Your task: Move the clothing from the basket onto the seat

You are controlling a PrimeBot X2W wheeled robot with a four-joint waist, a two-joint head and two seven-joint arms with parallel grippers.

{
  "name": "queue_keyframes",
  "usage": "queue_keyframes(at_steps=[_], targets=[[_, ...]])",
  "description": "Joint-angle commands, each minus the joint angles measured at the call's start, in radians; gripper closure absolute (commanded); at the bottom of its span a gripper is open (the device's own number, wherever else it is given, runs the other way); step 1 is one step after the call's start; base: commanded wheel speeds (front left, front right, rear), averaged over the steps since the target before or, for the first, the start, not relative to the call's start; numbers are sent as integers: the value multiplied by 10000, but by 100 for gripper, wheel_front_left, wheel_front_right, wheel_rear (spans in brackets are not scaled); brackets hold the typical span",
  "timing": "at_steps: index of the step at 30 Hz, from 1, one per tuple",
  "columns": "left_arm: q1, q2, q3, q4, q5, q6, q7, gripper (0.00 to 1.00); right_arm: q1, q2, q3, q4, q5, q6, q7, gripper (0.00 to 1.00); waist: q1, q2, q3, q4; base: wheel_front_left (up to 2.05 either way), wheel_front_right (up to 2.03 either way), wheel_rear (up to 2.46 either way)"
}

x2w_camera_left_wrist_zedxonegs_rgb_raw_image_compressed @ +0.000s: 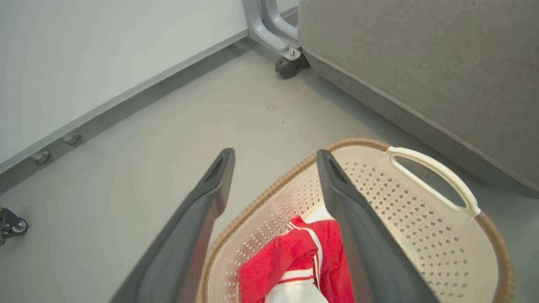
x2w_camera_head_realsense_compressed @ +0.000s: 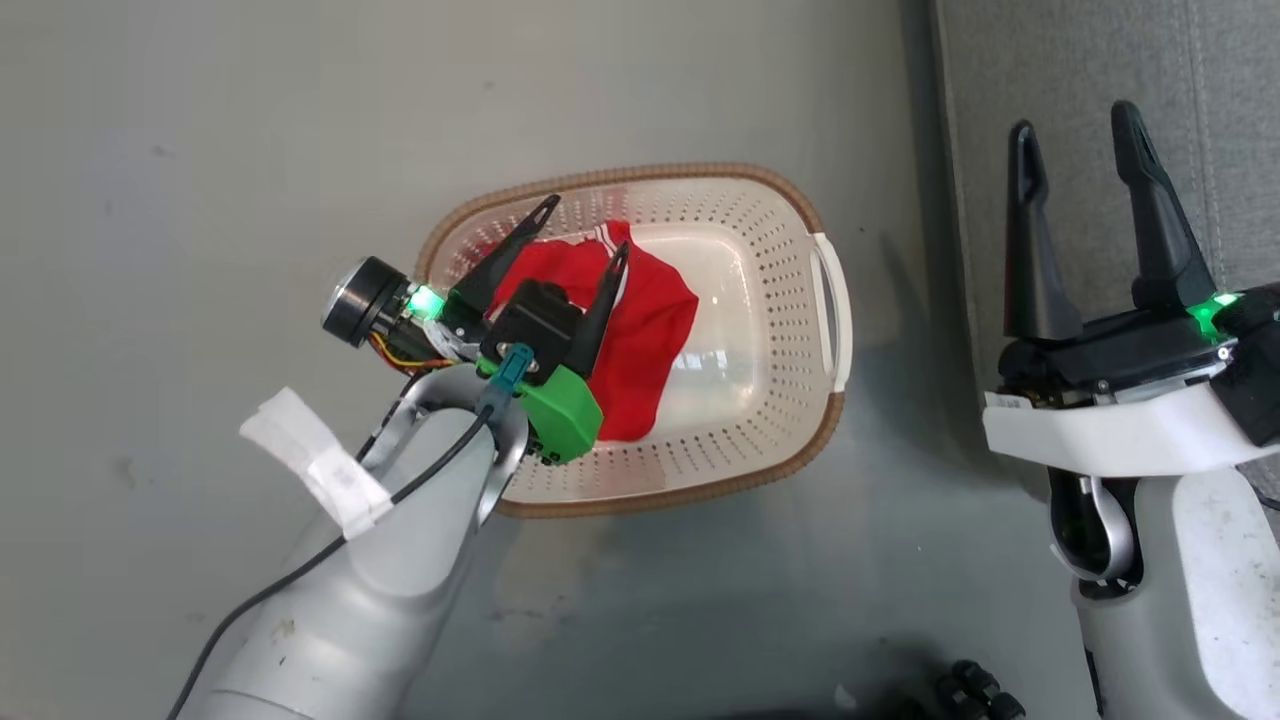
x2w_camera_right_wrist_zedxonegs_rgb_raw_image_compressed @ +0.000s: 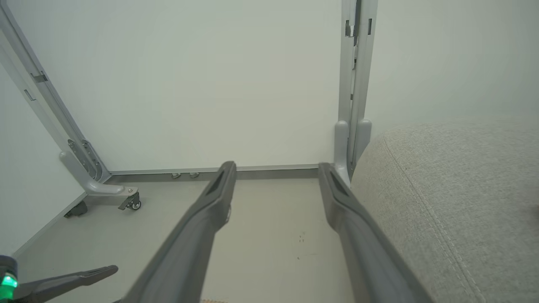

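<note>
The cream perforated basket (x2w_camera_head_realsense_compressed: 770,330) with a brown rim sits on the grey floor, holding the red clothing (x2w_camera_head_realsense_compressed: 650,330) with white stripe trim in its left half. My left gripper (x2w_camera_head_realsense_compressed: 585,228) hangs open just above the garment, fingers spread over it, holding nothing. In the left wrist view the basket (x2w_camera_left_wrist_zedxonegs_rgb_raw_image_compressed: 421,219) and the red and white clothing (x2w_camera_left_wrist_zedxonegs_rgb_raw_image_compressed: 294,256) lie below the left gripper (x2w_camera_left_wrist_zedxonegs_rgb_raw_image_compressed: 273,155). The grey seat (x2w_camera_head_realsense_compressed: 1100,100) is at the right. My right gripper (x2w_camera_head_realsense_compressed: 1075,125) stands open beside the seat's edge, empty; in its own view the right gripper (x2w_camera_right_wrist_zedxonegs_rgb_raw_image_compressed: 276,168) points past the seat (x2w_camera_right_wrist_zedxonegs_rgb_raw_image_compressed: 463,202).
A white panel wall on a grey wheeled frame (x2w_camera_right_wrist_zedxonegs_rgb_raw_image_compressed: 105,189) stands beyond the floor. A frame caster (x2w_camera_left_wrist_zedxonegs_rgb_raw_image_compressed: 288,67) sits by the seat's corner. A white basket handle (x2w_camera_head_realsense_compressed: 832,310) faces the seat. Bare grey floor (x2w_camera_head_realsense_compressed: 200,200) lies left of the basket.
</note>
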Motion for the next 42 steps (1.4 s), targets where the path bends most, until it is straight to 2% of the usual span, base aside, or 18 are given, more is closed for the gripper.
queue_keyframes(at_steps=[1, 9, 18, 25, 37, 38, 39, 40, 42], targets=[[-442, 69, -88, 459, 174, -77, 8, 0, -275, 33, 121, 64, 86, -5, -92, 0, -1, 0, 1559, -966, 0, 0, 0], [-1816, 112, -527, 3267, 493, -134, 12, 0, -828, 189, 638, 464, 392, -6, -268, 0, -1, 0, 2490, -1781, 0, 0, 0], [-3006, 443, -769, 5259, 753, 30, 320, 0, -1148, 291, 847, 378, 743, -5, -263, 0, -1, 0, 3276, -2399, 0, 0, 0], [-3647, 798, -920, 5871, 826, 149, 836, 0, -1244, 307, 1057, 339, 936, -5, -262, 0, -1, 0, 3660, -2713, 0, 0, 0], [-4003, 1311, -1182, 6211, 810, 138, 2446, 0, -1277, 306, 1360, 85, 1242, -5, -263, 0, -1, 0, 4083, -3145, 0, 0, 0], [-4004, 1322, -1223, 6215, 815, 127, 2623, 10, -1261, 306, 1362, 63, 1237, -5, -262, 0, -1, 0, 4093, -3162, 0, 0, 0], [-4011, 1320, -1260, 6214, 827, 130, 2710, 96, -1247, 306, 1364, 41, 1228, -5, -262, 0, -1, 0, 4097, -3167, 0, 0, 0], [-4030, 1319, -1303, 6223, 848, 156, 2885, 100, -1225, 306, 1359, 22, 1205, -5, -263, 0, -1, 0, 4101, -3163, 0, 0, 0], [-4127, 1266, -1394, 6227, 883, 201, 3017, 100, -1205, 308, 1353, -16, 1190, -5, -262, 0, -1, 0, 4109, -3160, 0, 0, 0]])
